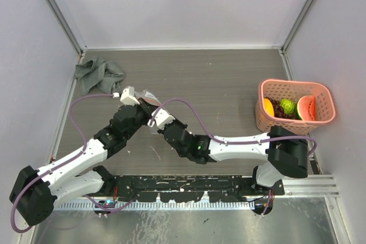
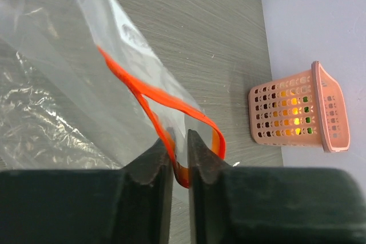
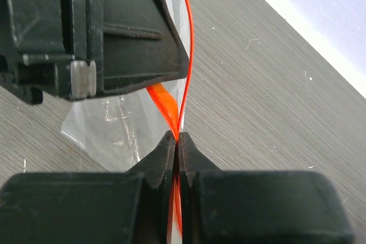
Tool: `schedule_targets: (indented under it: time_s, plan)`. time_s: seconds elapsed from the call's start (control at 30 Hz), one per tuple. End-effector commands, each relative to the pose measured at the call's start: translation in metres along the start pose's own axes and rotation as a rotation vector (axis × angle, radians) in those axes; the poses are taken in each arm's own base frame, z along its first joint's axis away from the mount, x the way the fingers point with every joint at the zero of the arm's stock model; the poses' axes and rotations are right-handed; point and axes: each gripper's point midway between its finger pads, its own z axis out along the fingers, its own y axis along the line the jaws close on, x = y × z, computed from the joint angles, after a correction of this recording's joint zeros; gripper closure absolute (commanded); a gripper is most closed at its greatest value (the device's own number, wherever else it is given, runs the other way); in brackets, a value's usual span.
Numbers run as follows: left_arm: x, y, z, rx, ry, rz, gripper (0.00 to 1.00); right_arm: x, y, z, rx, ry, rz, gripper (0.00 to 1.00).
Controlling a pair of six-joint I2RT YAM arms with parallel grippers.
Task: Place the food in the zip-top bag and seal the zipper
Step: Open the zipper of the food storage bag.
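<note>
The clear zip-top bag (image 2: 63, 84) hangs between both grippers at the table's left middle; it also shows in the top view (image 1: 147, 96) and the right wrist view (image 3: 117, 127). My left gripper (image 2: 180, 141) is shut on one lip of its red-orange zipper (image 2: 166, 98). My right gripper (image 3: 176, 141) is shut on the zipper (image 3: 166, 104), right below the left gripper. The two zipper lips stand apart. The food sits in the pink basket (image 1: 323, 92) at the right: the watermelon slice (image 1: 307, 107), grapes (image 1: 278, 108), green fruit (image 1: 287, 106) and an orange piece (image 1: 268, 107).
A grey cloth (image 1: 97, 74) lies crumpled in the back left corner. The pink basket also shows in the left wrist view (image 2: 297, 110). Walls close the table on three sides.
</note>
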Motion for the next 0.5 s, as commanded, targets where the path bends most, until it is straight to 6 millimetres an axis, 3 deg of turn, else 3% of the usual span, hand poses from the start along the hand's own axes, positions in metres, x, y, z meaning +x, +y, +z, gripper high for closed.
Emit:
schedule_targets:
  time_s: [0.0,0.33,0.47]
  plan:
    - [-0.021,-0.021,-0.006,0.061,-0.055,0.013,0.98,-0.029,-0.007,-0.011,-0.022,-0.095,0.111,0.88]
    - [-0.033,-0.028,-0.024,0.036,-0.024,0.166,1.00,-0.059,-0.007,-0.039,-0.192,-0.155,0.208,0.61]
    - [-0.028,-0.035,-0.025,0.034,0.052,0.233,1.00,-0.072,-0.012,-0.045,-0.210,-0.179,0.249,0.58]
